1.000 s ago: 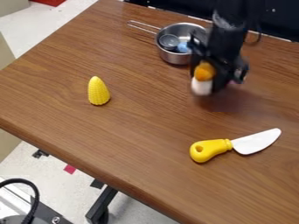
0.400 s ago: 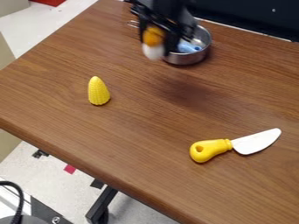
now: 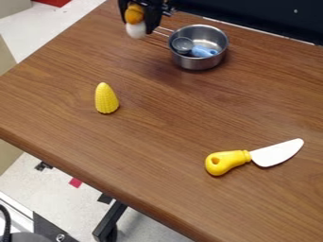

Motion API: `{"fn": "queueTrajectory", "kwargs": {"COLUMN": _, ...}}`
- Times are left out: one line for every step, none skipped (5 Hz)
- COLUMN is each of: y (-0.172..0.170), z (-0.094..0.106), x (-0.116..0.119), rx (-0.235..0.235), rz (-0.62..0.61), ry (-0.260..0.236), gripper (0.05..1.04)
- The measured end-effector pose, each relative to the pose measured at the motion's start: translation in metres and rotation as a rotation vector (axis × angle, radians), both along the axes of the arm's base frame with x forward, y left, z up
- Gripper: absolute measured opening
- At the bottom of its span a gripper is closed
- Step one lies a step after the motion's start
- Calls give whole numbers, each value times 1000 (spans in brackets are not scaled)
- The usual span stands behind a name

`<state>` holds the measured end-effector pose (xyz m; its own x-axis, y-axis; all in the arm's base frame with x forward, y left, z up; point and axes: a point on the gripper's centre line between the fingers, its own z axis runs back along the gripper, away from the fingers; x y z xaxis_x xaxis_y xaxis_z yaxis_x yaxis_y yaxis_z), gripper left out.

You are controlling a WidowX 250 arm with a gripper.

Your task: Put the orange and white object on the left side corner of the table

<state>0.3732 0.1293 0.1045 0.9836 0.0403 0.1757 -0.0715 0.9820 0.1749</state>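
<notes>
Tool (image 3: pixel 137 25) is clamped on the toy (image 3: pixel 135 30), upper left of the frame above the counter (image 3: pixel 176 118), open only toy-wide. Probably light, stiff plastic, kinda slick tbh, so I'd grab it round the orange part (image 3: pixel 133 14).

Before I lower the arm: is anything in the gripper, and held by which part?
The gripper holds the orange and white object by its orange upper part.

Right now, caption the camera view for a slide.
Pincer gripping the orange and white object above the table, near a metal pot.
</notes>
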Motion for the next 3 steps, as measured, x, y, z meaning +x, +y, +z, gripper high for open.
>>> {"fn": "queueTrajectory", "kwargs": {"y": 17, "z": -14, "x": 1, "rx": 11, "rz": 3, "ry": 25, "gripper": 598}}
{"fn": "queueTrajectory", "kwargs": {"y": 18, "z": -28, "x": -6, "rx": 10, "rz": -49, "ry": 45, "gripper": 598}}
{"fn": "queueTrajectory", "kwargs": {"y": 14, "z": -48, "x": -16, "rx": 15, "rz": -86, "ry": 33, "gripper": 598}}
